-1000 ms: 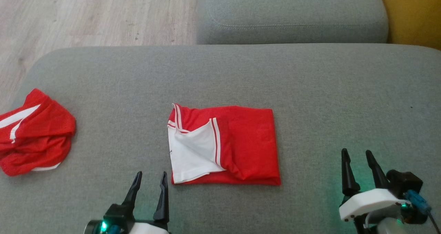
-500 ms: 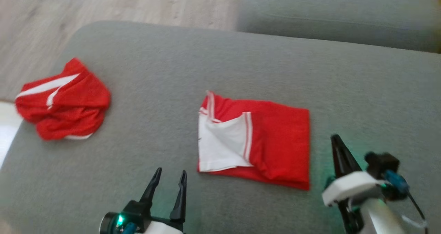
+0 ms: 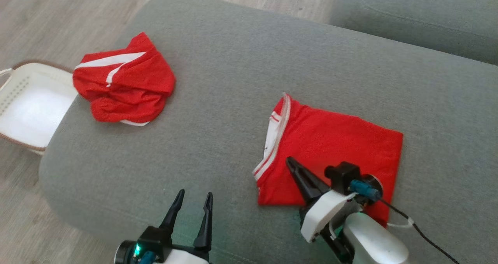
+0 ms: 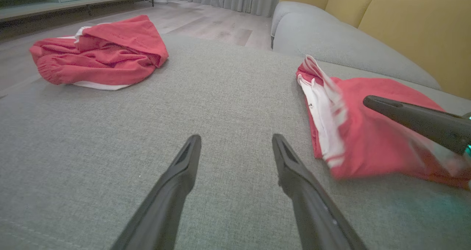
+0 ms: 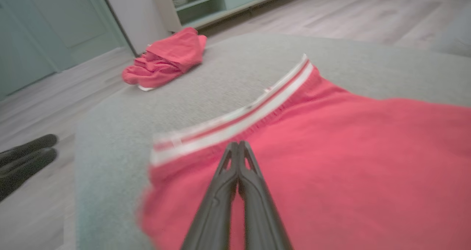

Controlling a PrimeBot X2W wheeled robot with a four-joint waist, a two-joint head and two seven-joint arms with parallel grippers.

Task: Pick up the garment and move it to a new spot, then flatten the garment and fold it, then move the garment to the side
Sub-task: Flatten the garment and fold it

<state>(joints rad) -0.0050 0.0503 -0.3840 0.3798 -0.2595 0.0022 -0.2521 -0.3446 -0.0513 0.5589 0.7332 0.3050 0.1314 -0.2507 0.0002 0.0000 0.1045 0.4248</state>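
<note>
Fold looks nearly done: my right gripper (image 3: 292, 165), fingers pinched together and empty, hangs over the garment (image 3: 342, 143); left gripper (image 3: 195, 197) gapes, empty. Next, I judge: open the right gripper and draw it back.

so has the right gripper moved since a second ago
Yes. The right gripper was right of the folded garment; now it is over it, so it moved left.

Folded red garment (image 3: 338, 143) on a grey cushion (image 3: 233, 62).
It lies as an uneven rectangle, its near left part still raised, red side up, with a white-and-red striped band along its left edge.
</note>
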